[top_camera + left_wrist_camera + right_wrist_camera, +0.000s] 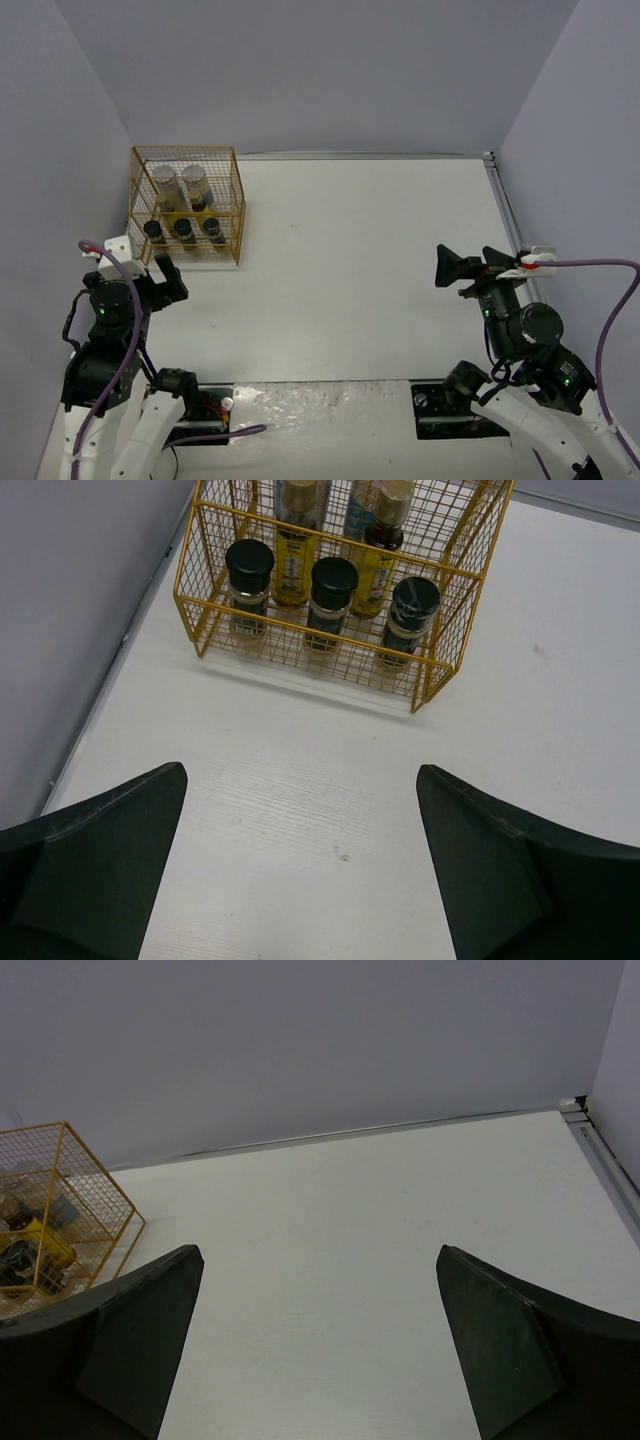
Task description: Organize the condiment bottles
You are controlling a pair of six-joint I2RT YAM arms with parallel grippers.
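Nearest to us is the black left hand (300, 800), and on the other side the black right hand (318, 1280). Both stand spread wide, with nothing held between them.

Under them lies the white tabletop (360, 260). In its far left corner stands the yellow wire basket (241, 210), just beside the grey left wall (60, 150). The basket lies straight ahead of the left hand and near to it, while the right hand is well apart from it, across the width of the tabletop. So the left arm is clearly the nearer one.

All the condiment bottles that I can see are inside the basket. They stand upright, with the long axis vertical:
- the two taller pale jars with silver lids (164, 178) at the back
- the two slim yellow bottles with brown caps (292, 565) in the middle
- the three short dark jars with black lids (332, 590) in a front row

I judge that the organizing is about finished. If one bottle needs a correction, the approach should probably come from above, because wire walls close the sides. The open room for moving is on the right and near sides of the basket.
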